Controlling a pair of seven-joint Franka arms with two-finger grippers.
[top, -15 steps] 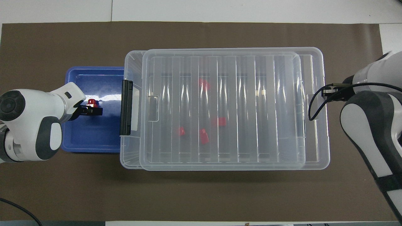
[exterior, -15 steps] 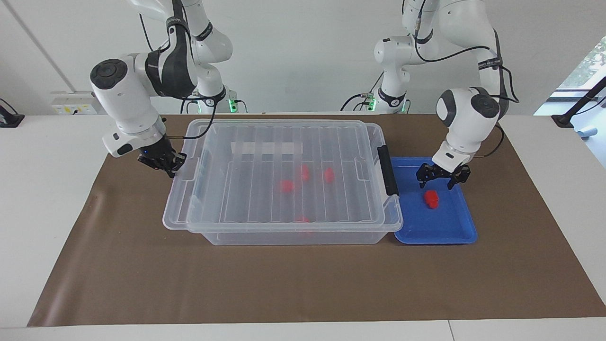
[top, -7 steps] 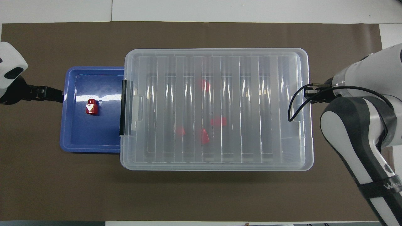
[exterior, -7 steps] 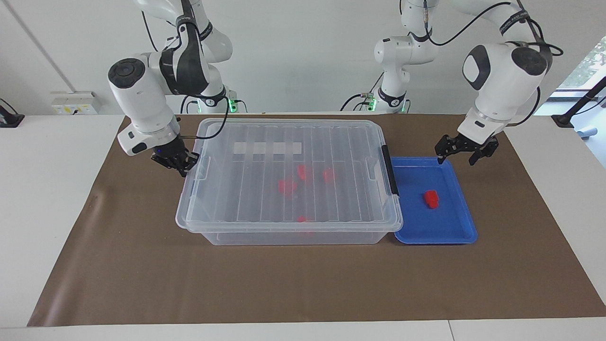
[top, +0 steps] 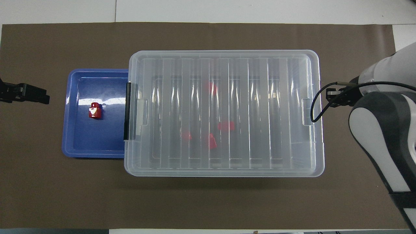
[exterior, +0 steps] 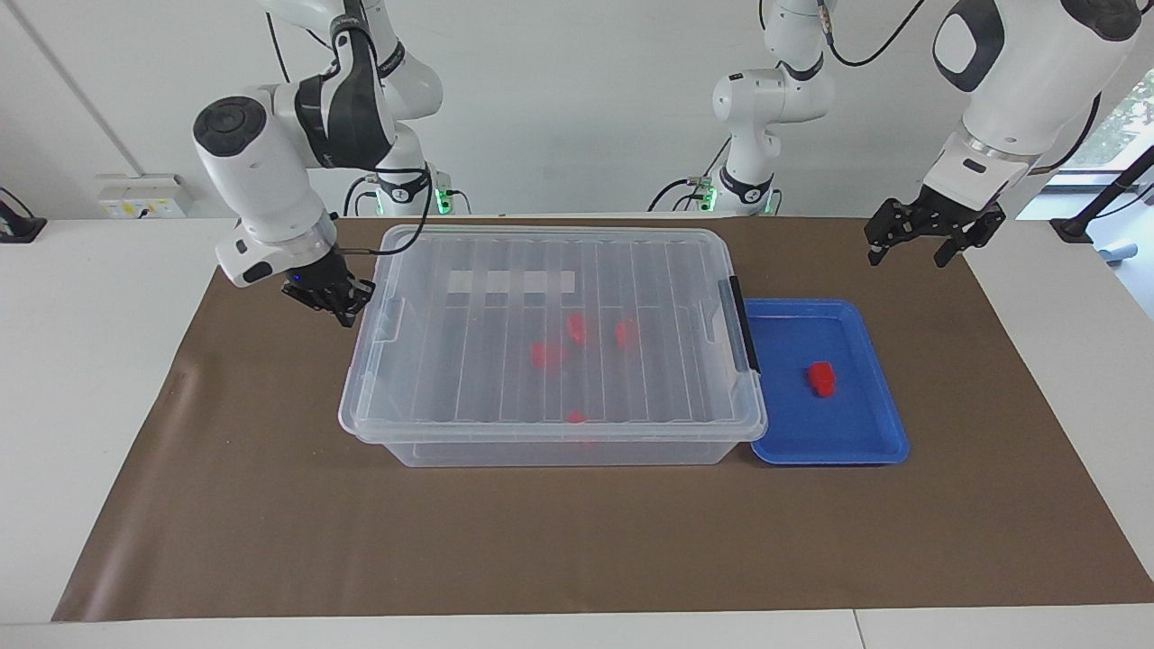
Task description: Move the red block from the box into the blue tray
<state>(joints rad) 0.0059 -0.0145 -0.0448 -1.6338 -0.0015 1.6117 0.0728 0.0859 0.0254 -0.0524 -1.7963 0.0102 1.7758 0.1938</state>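
A red block [exterior: 821, 378] lies in the blue tray [exterior: 829, 455], also seen from overhead [top: 95, 110] in the tray [top: 94, 154]. The clear box [exterior: 550, 270] stands beside the tray, its ribbed lid flat on it and a black clip handle [exterior: 745, 324] at the tray end. Several more red blocks [exterior: 545, 354] show through the lid [top: 226, 126]. My left gripper [exterior: 905, 260] is open and empty, raised over the mat past the tray's outer end [top: 44, 97]. My right gripper [exterior: 335, 306] hangs just off the box's end toward the right arm.
A brown mat [exterior: 541, 541] covers the table under everything. A white label strip [exterior: 509, 282] shows through the lid. A cable loops from the right wrist over the box's end [top: 317, 107].
The lid slid across with my right gripper and now sits square on the box. My left gripper rose and drew away from the block in the tray, out past the tray's end.
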